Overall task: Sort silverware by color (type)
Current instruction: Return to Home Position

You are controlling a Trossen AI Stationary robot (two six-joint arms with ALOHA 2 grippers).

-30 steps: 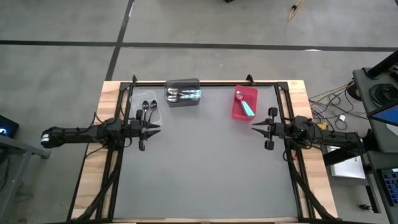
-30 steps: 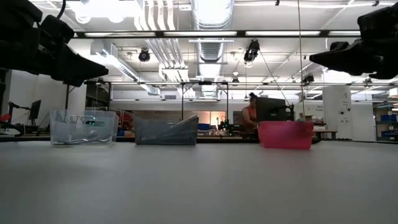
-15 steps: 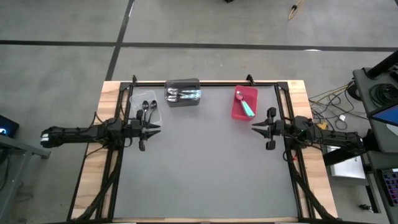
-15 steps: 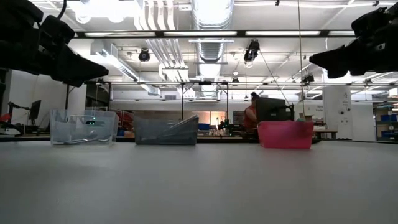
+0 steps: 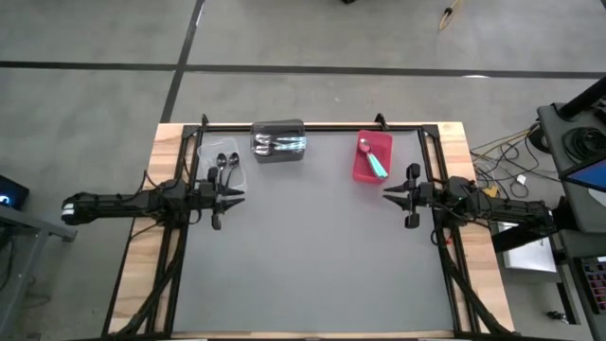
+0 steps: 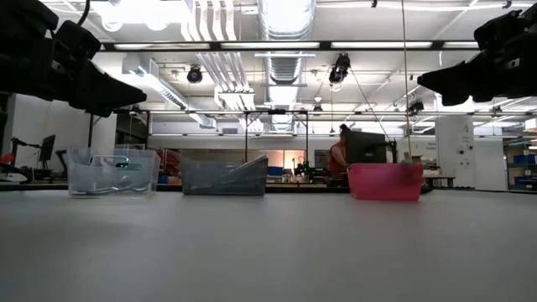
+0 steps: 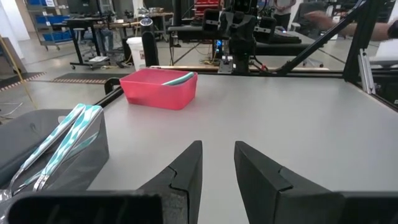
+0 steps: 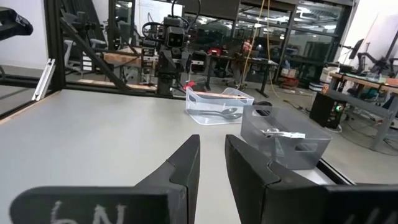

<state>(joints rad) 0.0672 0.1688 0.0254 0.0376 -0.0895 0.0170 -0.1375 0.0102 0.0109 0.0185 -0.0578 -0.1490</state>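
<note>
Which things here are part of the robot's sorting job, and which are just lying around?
Job: black spoons in the clear bin; patterned-handled spoons in the grey bin; teal-handled spoons in the red bin; the left hand and right hand, both open and empty.
Lying about: cables on the floor beside the table.

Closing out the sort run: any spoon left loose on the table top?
No, the high view shows spoons only inside the clear bin, the dark grey bin and the red bin.
</note>
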